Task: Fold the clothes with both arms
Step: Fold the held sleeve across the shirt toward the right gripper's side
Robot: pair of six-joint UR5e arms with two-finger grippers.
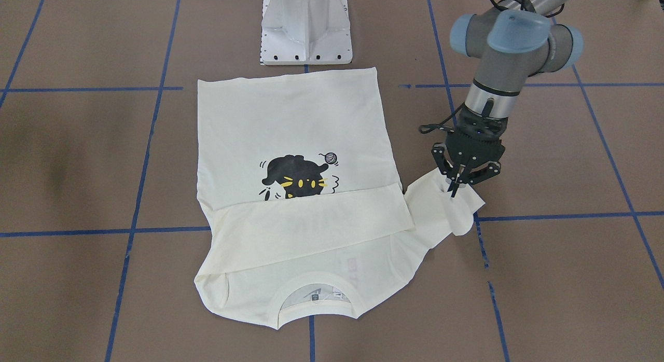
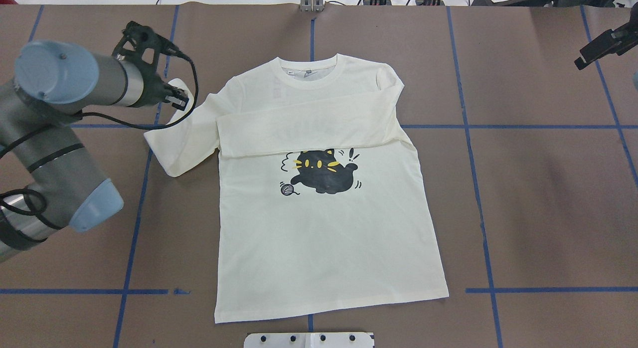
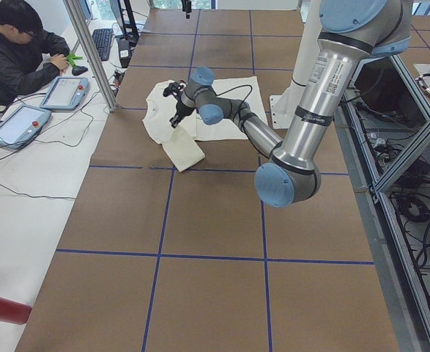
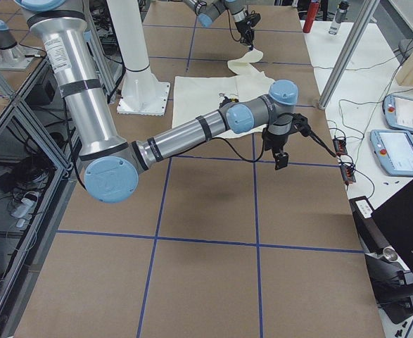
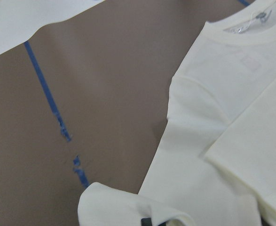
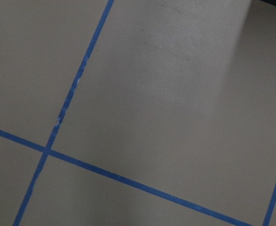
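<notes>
Left hand (image 1: 455,188) clamped on the cuff of the sleeve (image 1: 430,206), cuff raised off the brown table (image 1: 544,279), cream cat-print T-shirt (image 1: 290,118) flat mid-table, second sleeve (image 1: 311,222) folded across the chest, right hand (image 4: 282,156) well apart over bare table, its state unclear.

Brown tabletop (image 1: 67,279) gridded with blue tape (image 1: 78,89), a white pedestal base (image 1: 306,35); a seated person (image 3: 17,55) beside two tablets (image 3: 64,92).

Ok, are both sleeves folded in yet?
No. One sleeve lies across the shirt; the other sleeve sticks out, cuff in the left claw.
</notes>
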